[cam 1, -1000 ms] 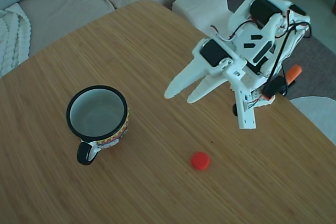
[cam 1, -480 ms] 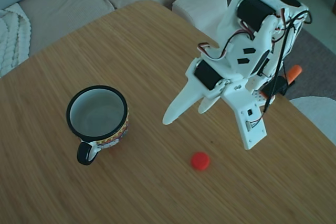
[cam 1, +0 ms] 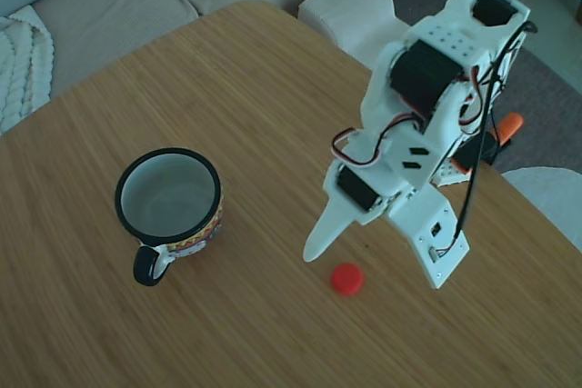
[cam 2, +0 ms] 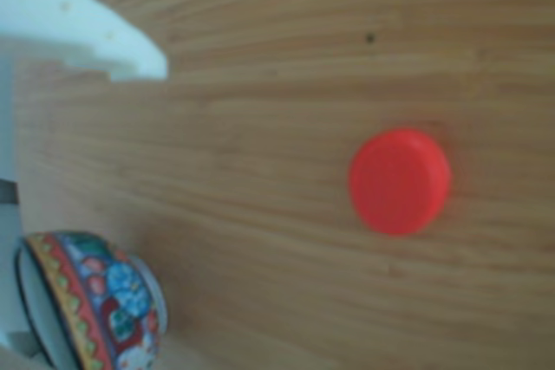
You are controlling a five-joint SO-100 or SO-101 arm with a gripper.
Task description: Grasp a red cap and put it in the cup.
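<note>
Hovering over the bamboo table [cam 1: 136,343], the gripper [cam 1: 346,243] hangs tip-down just above and slightly up-left of the red cap [cam 1: 346,278] in the fixed view, not touching it. Only one white finger [cam 1: 326,229] reads clearly there; the second sits behind the wrist body, so I cannot tell for sure how wide the jaws are open. Nothing is held.

The cap lies flat on the table, closed top up as far as the blur allows, free on all sides. It is round, so no long axis and no pointing direction matters; any approach angle across its rim works. Relative to the cap, the finger tip is just beside it on the upper-left side, so the coming move needs a short shift toward the cap and then a drop to straddle it.

In the other view the cap [cam 2: 399,181] sits right of centre, with a white finger tip [cam 2: 104,36] well up-left of it.

The enamel mug [cam 1: 170,202] stands upright, mouth open, well left of the cap, handle toward the camera; its patterned base [cam 2: 95,301] shows at lower left in the other view.
</note>
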